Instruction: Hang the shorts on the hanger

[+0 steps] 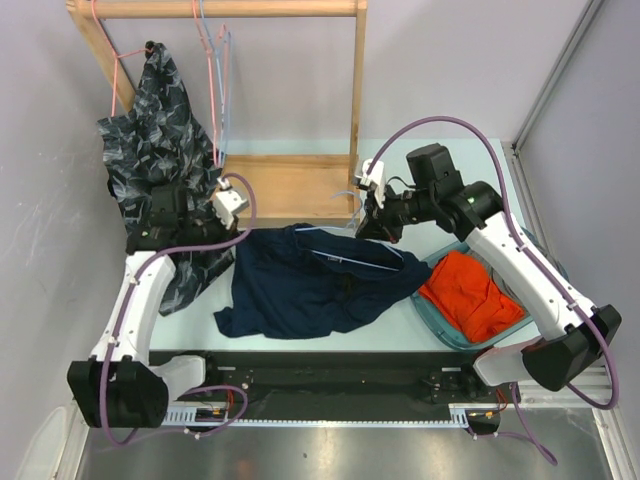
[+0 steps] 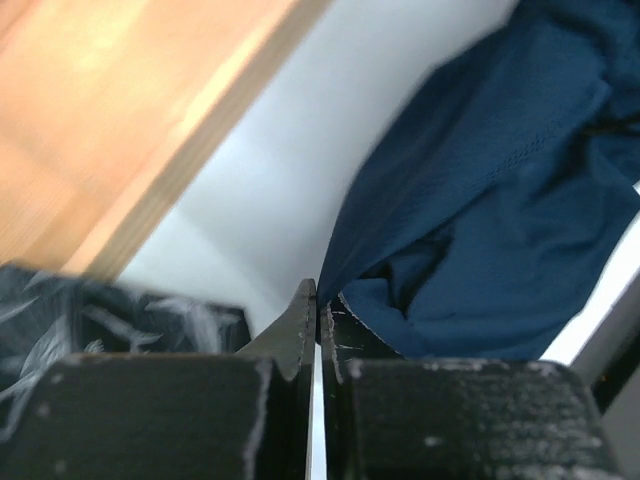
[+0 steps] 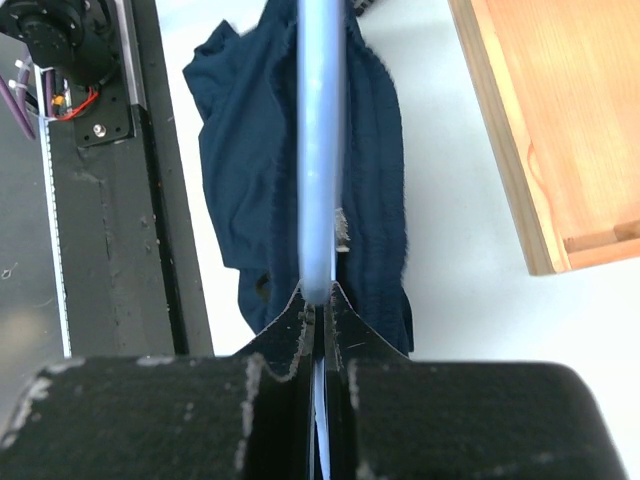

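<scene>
The shorts (image 1: pixel 310 285) lie spread out just in front of the wooden rack base (image 1: pixel 290 185). At the base's near left corner, the left gripper (image 2: pixel 318 300) is closed tight, with the shorts' edge pinched at its tips. At the near right corner, the right gripper (image 3: pixel 318 295) is clamped on the hanger (image 3: pixel 320 150), whose bar runs over the shorts.

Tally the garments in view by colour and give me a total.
Navy-blue shorts: 1
Dark leaf-print garment: 1
Orange garment: 1
Total: 3
</scene>
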Robot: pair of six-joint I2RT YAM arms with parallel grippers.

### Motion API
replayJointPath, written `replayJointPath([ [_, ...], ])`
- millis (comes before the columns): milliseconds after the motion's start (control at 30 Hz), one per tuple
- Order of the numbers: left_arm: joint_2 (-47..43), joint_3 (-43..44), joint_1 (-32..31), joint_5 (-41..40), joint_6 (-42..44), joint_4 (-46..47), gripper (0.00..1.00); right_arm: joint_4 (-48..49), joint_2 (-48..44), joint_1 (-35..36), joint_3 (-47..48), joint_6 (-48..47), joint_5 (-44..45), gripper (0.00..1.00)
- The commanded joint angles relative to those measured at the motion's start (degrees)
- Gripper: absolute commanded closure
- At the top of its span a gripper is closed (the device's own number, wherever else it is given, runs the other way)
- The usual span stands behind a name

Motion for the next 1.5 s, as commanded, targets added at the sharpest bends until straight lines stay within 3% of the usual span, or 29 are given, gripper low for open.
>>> replayJointPath([
  [0,-0.27,6.27,4.25,0.61,-2.55,2.34,1.00,-0.73,-2.36,-1.00,2.87,-1.08,0.31,1.00],
  [200,2.11,7.15,4.60,0.42,-1.24,0.15,0.99,2.16,-3.15,-0.92,2.96,1.63,-0.92,1.00],
  [333,2.47,9.08,4.42,4.37,-2.90,-1.44,0.51,7.70,-3.07,-0.22,3.31,8.83,0.47,1.00],
  [433,-1.75,8.65,4.51,5.18,-7.81,3.10,0.34,10.87,-2.02,-0.13,4.62,17.79,6.26,1.00],
  [500,-4.55,8.74,4.51,4.74,-12.45,4.88,0.29,10.70,-0.17,-0.74,6.90,24.82,8.39,1.00],
  [633,-6.50,12.16,3.29,7.03,-16.34,2.96,0.28,11.83,1.77,-2.06,9.19,35.37,9.71,1.00],
  [767,-8.34,13.75,-3.90,7.20,-21.35,2.51,0.29,14.13,3.17,0.73,11.56,46.54,16.90,1.00],
  [867,-10.01,12.96,-9.00,7.90,-28.81,5.58,0.26,11.41,6.24,4.08,16.13,52.69,25.34,1.00],
  [933,-11.76,10.86,-10.42,9.84,-37.41,11.17,0.17,11.04,7.48,6.81,16.93,58.03,30.00,1.00],
  [1033,-13.97,7.35,-14.20,7.56,-48.76,19.08,0.17,12.54,8.01,10.32,16.05,65.15,37.47,1.00],
  [1233,-17.75,2.07,-23.96,-0.87,-61.42,23.87,0.21,15.09,12.48,17.26,18.59,71.77,46.53,1.00],
  [1467,-18.81,-3.91,-24.49,-3.25,-70.13,25.62,0.22,13.07,19.60,21.40,26.33,76.87,50.84,1.00],
])
